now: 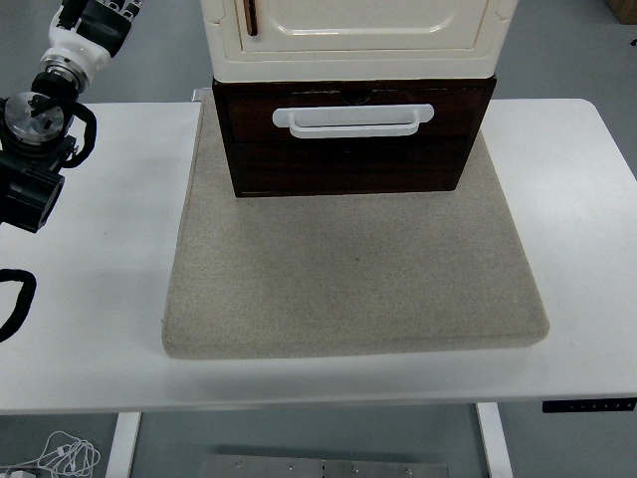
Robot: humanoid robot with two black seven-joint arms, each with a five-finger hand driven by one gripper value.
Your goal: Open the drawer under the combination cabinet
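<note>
At desk rear: drawer (350,139) under cream cabinet (356,35), on grey mat (353,269).
Left robot hand (95,18): top-left corner, well left of drawer; finger state unclear.
Handle (352,119): white, untouched.

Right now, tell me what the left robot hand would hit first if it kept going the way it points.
Probably nothing. The left robot hand points up and away, toward the picture's top edge beyond the table, left of the cabinet. Only grey floor shows there; depth is unclear.
</note>
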